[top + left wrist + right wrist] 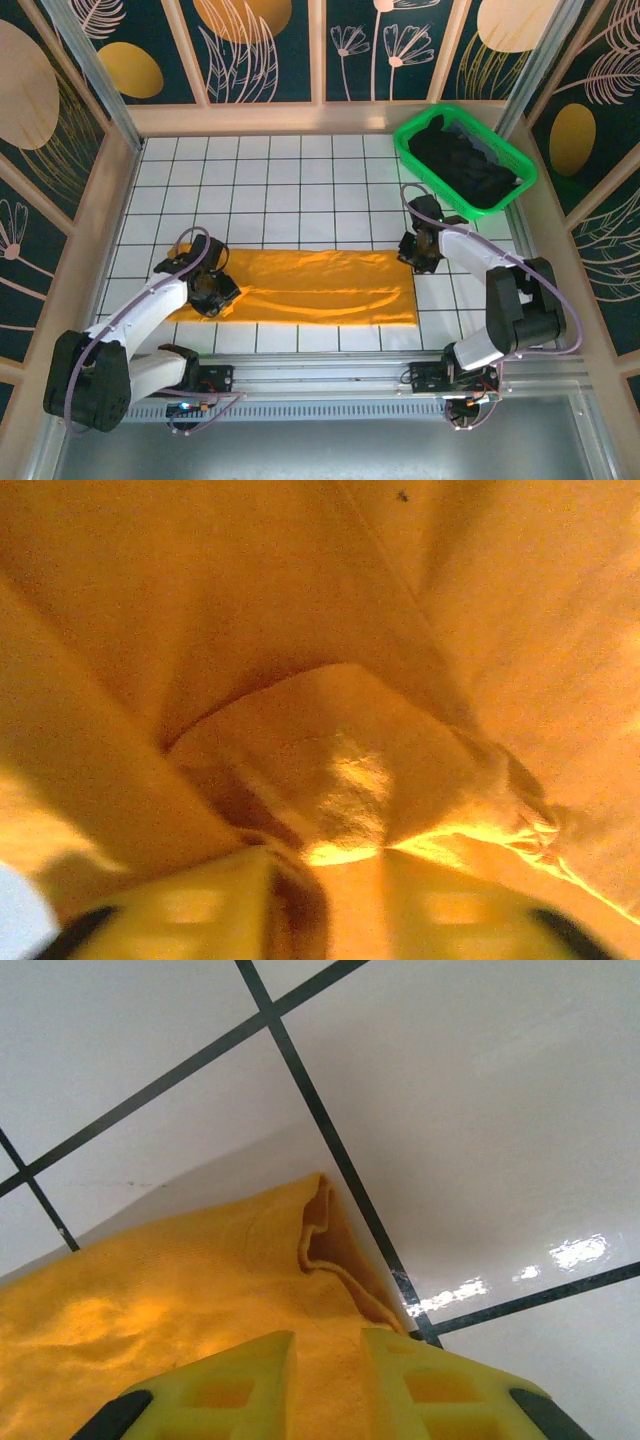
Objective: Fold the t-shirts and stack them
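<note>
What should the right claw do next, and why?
Probably move the open right claw clear of the corner: the orange t-shirt lies flat as a long folded strip, and the left claw at the other end looks parted, so both can move to the crosswise fold.

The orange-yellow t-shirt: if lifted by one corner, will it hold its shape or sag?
Probably sags: the orange-yellow t-shirt lies folded flat with soft creases, and its corner crumples at the right claw. Likely light, being thin cloth. Pushed, it would probably bunch rather than slide whole over the glossy table.
</note>
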Controlling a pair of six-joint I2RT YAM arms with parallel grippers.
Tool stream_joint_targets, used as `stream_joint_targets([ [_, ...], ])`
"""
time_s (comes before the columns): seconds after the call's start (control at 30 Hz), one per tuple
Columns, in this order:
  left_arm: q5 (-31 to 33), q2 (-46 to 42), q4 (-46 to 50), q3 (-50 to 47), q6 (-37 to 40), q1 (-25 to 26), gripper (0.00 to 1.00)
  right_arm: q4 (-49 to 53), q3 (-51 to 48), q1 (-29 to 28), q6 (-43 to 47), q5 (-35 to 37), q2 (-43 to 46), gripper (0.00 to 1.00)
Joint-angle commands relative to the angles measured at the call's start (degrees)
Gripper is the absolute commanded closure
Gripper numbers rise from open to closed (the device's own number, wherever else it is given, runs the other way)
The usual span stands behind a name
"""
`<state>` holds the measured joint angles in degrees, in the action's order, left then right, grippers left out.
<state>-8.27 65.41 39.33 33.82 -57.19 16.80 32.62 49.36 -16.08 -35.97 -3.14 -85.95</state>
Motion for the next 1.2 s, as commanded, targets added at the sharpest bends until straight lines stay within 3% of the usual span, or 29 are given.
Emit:
stream_joint_targets([
  [0.0,3.4,-1.8,1.1,6.8,2.8,0.1,0.25,-1.5,0.6,-0.6,-0.3,-1.2,-1.0,0.76],
  [0.1,9.8,-2.9,3.7,14.0,3.3,0.2,0.24,-2.0,1.4,-1.1,-0.7,-1.6,-1.6,0.75],
  [0.23,16.3,0.6,5.8,19.4,5.1,-2.7,0.37,-2.2,3.2,-2.2,-0.6,-2.4,-3.8,0.75],
  [0.47,12.1,8.9,-5.8,16.3,10.1,-20.7,0.5,-3.0,6.4,-3.7,0.5,-5.3,-8.1,0.75],
  [0.67,8.1,18.5,-16.8,15.4,16.1,-28.6,0.57,-3.0,7.3,-3.4,1.8,-7.5,-11.6,0.75],
  [0.77,8.0,21.6,-18.6,16.0,18.9,-29.7,0.63,-2.6,7.6,-3.4,2.0,-7.8,-13.1,0.75],
  [1.07,8.3,23.5,-21.5,12.5,20.2,-29.8,0.68,-2.8,7.9,-2.9,1.0,-7.4,-15.3,0.75],
  [1.17,8.4,24.1,-22.1,12.0,20.7,-29.8,0.78,-2.3,8.3,-2.9,0.6,-6.9,-15.9,0.75],
])
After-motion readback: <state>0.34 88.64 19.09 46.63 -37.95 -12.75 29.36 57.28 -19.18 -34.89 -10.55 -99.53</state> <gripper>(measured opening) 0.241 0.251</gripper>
